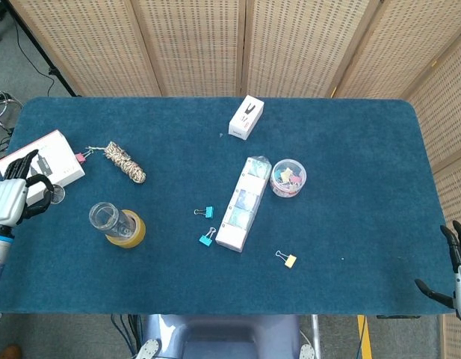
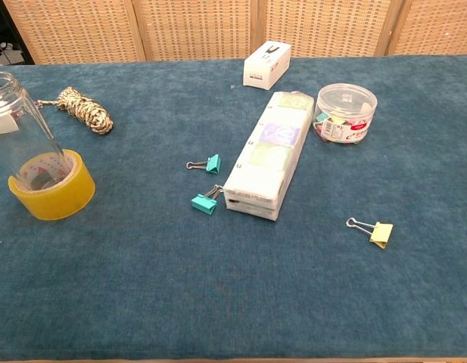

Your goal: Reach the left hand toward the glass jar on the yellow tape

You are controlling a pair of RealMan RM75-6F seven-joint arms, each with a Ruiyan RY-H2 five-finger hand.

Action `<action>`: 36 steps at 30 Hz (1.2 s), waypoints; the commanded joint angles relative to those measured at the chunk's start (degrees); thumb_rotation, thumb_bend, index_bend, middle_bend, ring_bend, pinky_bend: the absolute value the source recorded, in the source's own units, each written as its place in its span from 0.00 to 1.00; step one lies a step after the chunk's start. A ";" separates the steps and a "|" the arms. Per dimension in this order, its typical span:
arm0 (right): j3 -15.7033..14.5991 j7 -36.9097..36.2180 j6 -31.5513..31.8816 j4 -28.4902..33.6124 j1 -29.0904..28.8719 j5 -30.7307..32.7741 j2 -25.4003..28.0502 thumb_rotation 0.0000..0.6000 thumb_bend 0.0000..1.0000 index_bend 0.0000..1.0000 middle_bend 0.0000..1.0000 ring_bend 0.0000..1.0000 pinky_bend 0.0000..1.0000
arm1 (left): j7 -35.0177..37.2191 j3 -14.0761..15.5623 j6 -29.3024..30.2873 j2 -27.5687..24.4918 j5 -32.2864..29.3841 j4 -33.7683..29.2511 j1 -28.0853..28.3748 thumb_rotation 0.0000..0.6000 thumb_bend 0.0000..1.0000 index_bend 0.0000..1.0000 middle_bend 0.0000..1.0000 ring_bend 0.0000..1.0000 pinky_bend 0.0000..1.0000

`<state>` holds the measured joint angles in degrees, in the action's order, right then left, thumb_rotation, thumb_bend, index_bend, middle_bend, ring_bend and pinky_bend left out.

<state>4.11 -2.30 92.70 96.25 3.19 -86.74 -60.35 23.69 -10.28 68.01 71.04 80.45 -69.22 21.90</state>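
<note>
A clear glass jar (image 1: 107, 218) (image 2: 20, 128) stands upright inside a roll of yellow tape (image 1: 130, 230) (image 2: 53, 187) on the blue table's left side. My left hand (image 1: 13, 196) hovers at the table's left edge, well to the left of the jar, fingers partly closed around a small round metal piece. It shows only in the head view. My right hand (image 1: 456, 262) hangs off the table's right front corner, fingers spread and empty.
A white box (image 1: 40, 164) lies behind my left hand, a small round metal piece (image 1: 57, 195) in that hand. A coil of rope (image 1: 125, 163), a long packet (image 1: 244, 203), a tub of clips (image 1: 288, 177), a small white box (image 1: 246, 117) and several loose binder clips lie around.
</note>
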 commanded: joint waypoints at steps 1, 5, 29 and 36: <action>-0.01 0.05 -0.03 0.02 0.00 0.01 -0.01 1.00 0.00 0.00 0.00 0.00 0.00 | -2.36 -0.97 3.27 -7.31 4.13 -10.76 0.83 1.00 0.54 0.66 0.00 0.00 0.00; -0.03 0.22 -0.07 0.04 -0.02 -0.01 -0.06 1.00 0.00 0.00 0.00 0.00 0.00 | -3.06 -0.58 3.04 -10.76 6.71 -17.73 1.91 1.00 0.54 0.66 0.00 0.00 0.00; 0.25 -0.76 0.10 -0.02 0.17 0.40 0.37 1.00 0.00 0.00 0.00 0.00 0.00 | -0.69 4.50 6.62 -7.97 11.76 -20.46 1.81 1.00 0.54 0.66 0.00 0.00 0.00; 0.11 -0.51 -0.02 0.12 0.08 0.11 0.25 1.00 0.00 0.00 0.00 0.00 0.00 | 1.30 5.15 7.07 -6.59 12.14 -18.23 2.03 1.00 0.53 0.66 0.00 0.00 0.00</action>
<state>4.23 -2.82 92.68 96.37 3.27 -86.63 -60.09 24.88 -5.20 75.05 64.31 92.55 -87.61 23.84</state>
